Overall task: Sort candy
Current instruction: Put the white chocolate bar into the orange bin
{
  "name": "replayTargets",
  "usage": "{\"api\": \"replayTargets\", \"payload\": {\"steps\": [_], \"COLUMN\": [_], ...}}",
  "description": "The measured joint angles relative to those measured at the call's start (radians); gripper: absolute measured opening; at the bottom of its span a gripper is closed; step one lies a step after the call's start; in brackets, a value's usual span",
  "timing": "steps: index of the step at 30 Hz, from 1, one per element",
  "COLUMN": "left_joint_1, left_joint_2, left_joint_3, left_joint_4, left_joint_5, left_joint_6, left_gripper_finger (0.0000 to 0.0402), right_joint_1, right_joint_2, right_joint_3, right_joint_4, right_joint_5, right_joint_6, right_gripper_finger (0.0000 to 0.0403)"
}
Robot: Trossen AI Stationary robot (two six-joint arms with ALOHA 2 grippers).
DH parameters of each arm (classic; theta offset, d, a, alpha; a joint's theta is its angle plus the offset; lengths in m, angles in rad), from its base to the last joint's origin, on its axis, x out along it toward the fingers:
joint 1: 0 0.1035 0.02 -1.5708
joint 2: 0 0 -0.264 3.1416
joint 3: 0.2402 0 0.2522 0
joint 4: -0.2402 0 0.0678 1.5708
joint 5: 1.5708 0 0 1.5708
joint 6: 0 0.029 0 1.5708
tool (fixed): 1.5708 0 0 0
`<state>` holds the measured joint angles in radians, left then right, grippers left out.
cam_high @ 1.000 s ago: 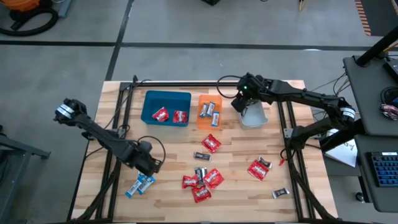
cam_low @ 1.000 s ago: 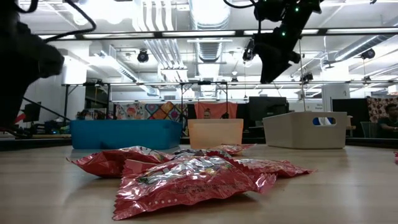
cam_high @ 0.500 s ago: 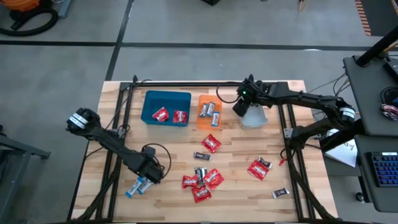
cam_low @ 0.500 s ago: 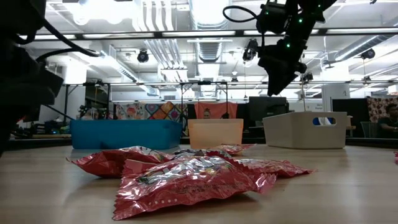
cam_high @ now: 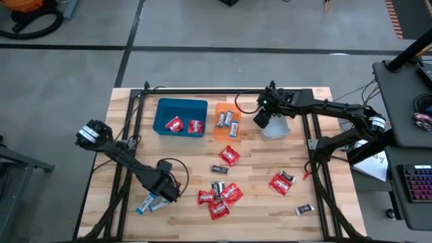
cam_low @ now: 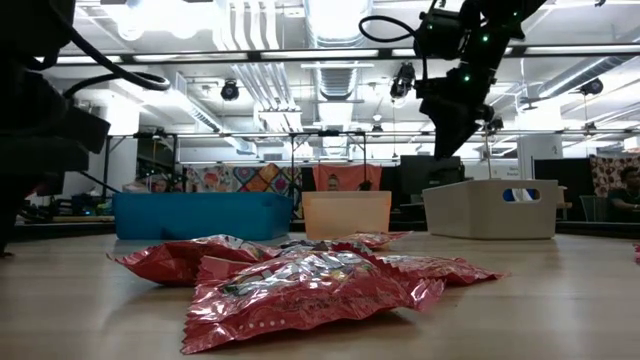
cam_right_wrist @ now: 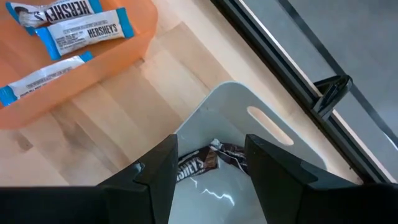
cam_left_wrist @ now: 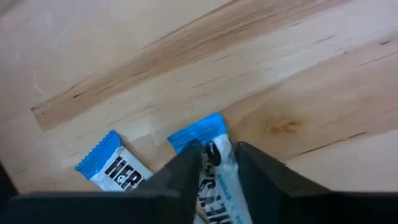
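— Where does my left gripper [cam_left_wrist: 216,163] stand?

— Low at the table's [cam_high: 263,216] front left corner, its jaws pinching one blue-and-white candy [cam_left_wrist: 214,155]; a second blue-and-white candy [cam_left_wrist: 115,167] lies just beside it on the wood.

— And the right gripper [cam_right_wrist: 208,158]?

— I have it hanging over the grey tray [cam_high: 277,127] at the back right, jaws spread and holding nothing, with a dark brown candy [cam_right_wrist: 208,157] lying in the tray below them.

— The rest of the candy?

— Two red candies [cam_high: 183,125] sit in the blue tray [cam_high: 179,105]. Blue-and-white bars [cam_right_wrist: 81,31] lie in the orange tray [cam_high: 227,134]. Loose on the table are a cluster of red wrappers [cam_high: 219,198] near the front centre, one red piece [cam_high: 229,155] and a dark piece [cam_high: 219,169] before the orange tray, a red one [cam_high: 279,183] toward the right, and a dark one [cam_high: 304,210] near the front right corner.
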<state>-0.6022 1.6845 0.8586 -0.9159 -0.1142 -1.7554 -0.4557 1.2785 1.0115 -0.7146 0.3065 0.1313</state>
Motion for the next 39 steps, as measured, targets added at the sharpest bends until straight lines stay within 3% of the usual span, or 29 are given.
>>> {"api": "replayTargets", "payload": {"steps": [4, 9, 14, 19, 22, 24, 27, 32, 36, 39], "left_joint_1": [0.002, 0.002, 0.002, 0.002, 0.023, 0.057, 0.131, 0.321, 0.464, 0.548], "left_joint_2": [-0.035, -0.097, -0.195, -0.308, -0.363, -0.394, -0.427, -0.443, -0.418, -0.381], "left_joint_3": [-0.007, -0.007, -0.005, -0.005, -0.005, -0.005, -0.005, -0.005, -0.005, -0.005], "left_joint_4": [-0.012, -0.002, 0.063, 0.259, 0.453, 0.600, 0.806, 1.061, 1.131, 1.182], "left_joint_5": [-0.054, -0.128, -0.280, -0.487, -0.578, -0.584, -0.512, -0.146, 0.122, 0.206], "left_joint_6": [0.001, 0.019, 0.093, 0.378, 0.656, 0.880, 1.211, 1.645, 1.835, 1.892], "left_gripper_finger": [0.0012, 0.0010, 0.0002, 0.0001, 0.0000, 0.0000, 0.0000, 0.0000, 0.0000, 0.0000], "right_joint_1": [0.000, 0.000, 0.000, 0.002, 0.017, 0.035, 0.068, 0.131, 0.174, 0.202], "right_joint_2": [0.000, 0.000, 0.000, 0.000, 0.000, -0.001, -0.005, -0.007, -0.007, -0.007], "right_joint_3": [0.000, 0.000, 0.000, -0.014, -0.038, -0.055, -0.079, -0.120, -0.188, -0.240], "right_joint_4": [0.015, 0.025, 0.025, 0.089, 0.177, 0.247, 0.352, 0.573, 0.844, 1.024], "right_joint_5": [0.000, 0.000, -0.042, -0.237, -0.364, -0.439, -0.516, -0.601, -0.702, -0.707], "right_joint_6": [-0.012, -0.015, -0.033, -0.101, -0.162, -0.196, -0.246, -0.334, -0.375, -0.370], "right_gripper_finger": [0.0180, 0.0179, 0.0179, 0.0179, 0.0179, 0.0179, 0.0179, 0.0179, 0.0179, 0.0179]}}
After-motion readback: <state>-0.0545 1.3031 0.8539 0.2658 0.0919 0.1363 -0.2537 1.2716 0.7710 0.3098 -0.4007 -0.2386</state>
